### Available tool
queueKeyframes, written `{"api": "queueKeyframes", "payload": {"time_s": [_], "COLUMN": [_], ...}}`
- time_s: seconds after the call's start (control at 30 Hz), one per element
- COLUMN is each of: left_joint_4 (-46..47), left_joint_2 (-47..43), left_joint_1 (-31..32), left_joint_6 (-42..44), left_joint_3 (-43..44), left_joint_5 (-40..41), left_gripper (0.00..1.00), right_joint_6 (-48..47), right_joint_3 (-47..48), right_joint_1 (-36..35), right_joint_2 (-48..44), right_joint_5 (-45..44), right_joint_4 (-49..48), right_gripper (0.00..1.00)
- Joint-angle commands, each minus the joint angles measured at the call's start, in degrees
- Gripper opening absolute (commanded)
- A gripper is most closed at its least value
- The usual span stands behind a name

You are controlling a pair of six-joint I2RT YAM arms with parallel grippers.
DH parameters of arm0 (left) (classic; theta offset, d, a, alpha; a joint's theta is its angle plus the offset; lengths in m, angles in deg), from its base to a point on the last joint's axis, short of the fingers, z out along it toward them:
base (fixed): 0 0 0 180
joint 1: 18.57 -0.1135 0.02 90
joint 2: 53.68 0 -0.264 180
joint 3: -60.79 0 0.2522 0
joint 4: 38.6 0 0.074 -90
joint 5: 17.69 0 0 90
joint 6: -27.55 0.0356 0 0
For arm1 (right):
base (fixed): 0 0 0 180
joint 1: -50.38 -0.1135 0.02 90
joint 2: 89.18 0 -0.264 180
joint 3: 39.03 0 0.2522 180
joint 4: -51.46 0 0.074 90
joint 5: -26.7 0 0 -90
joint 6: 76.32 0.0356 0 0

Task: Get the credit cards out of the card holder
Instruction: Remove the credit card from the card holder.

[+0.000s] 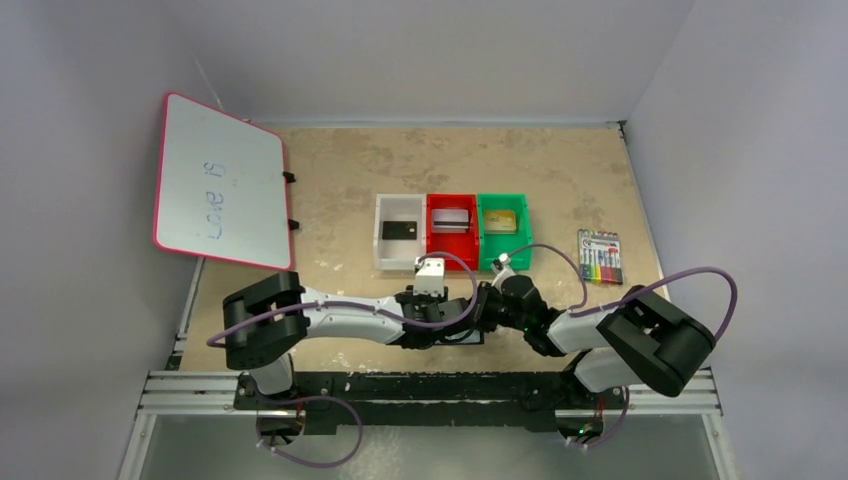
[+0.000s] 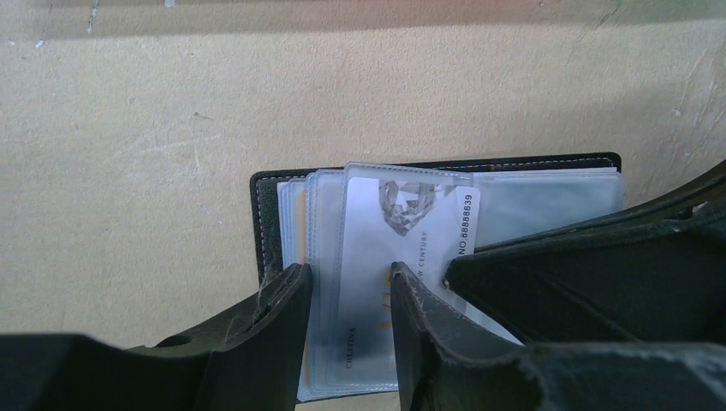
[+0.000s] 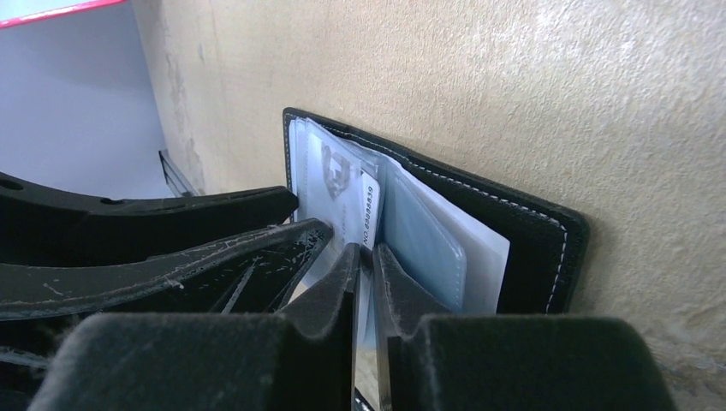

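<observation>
Both arms fold inward along the table's near edge, left arm [image 1: 340,318] and right arm [image 1: 570,325] meeting nose to nose at the middle. There the holder [image 2: 261,223] lies open and flat on the table, its clear sleeves fanned out.

The left gripper [image 2: 347,272] reaches down over the sleeves with its jaws partly apart, straddling a white card [image 2: 402,240]. I cannot tell whether they press on it. The right gripper [image 3: 366,250] comes in from the side, jaws nearly together on that card's edge.

The card shows a diamond picture, "NO 88888839", "CENTURY" and "CHLITINA".

A black card [image 1: 399,230] lies in the white bin [image 1: 383,250], a silver card [image 1: 451,217] in the red bin [image 1: 452,250], and a gold card [image 1: 501,221] in the green bin [image 1: 505,255].

The whiteboard [image 1: 222,182] bears handwriting that looks like "Love is".
</observation>
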Motion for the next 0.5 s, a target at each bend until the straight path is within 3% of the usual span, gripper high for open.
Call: {"api": "queueKeyframes", "payload": {"time_s": [0.0, 0.1, 0.2, 0.47], "left_joint_4": [-4.32, -4.54, -4.65, -6.47], "left_joint_2": [2.43, 2.74, 2.83, 3.73], "left_joint_1": [1.23, 1.93, 2.16, 2.11], "left_joint_6": [-0.35, -1.19, -1.85, -3.63], "left_joint_3": [0.53, 0.54, 0.17, -0.68], "left_joint_5": [0.11, 0.44, 0.73, 2.46], "left_gripper": [0.36, 0.32, 0.29, 0.28], "right_joint_6": [-0.79, 0.61, 2.59, 2.30], "right_joint_3": [0.56, 0.01, -1.24, -2.95], "right_joint_1": [0.01, 0.26, 0.45, 0.96], "right_joint_2": [-1.10, -0.58, -0.55, -6.16], "right_joint_5": [2.81, 3.51, 3.37, 0.08], "right_joint_4": [-2.35, -5.15, -7.73, 0.81], "right_gripper": [0.09, 0.00, 0.00, 0.00]}}
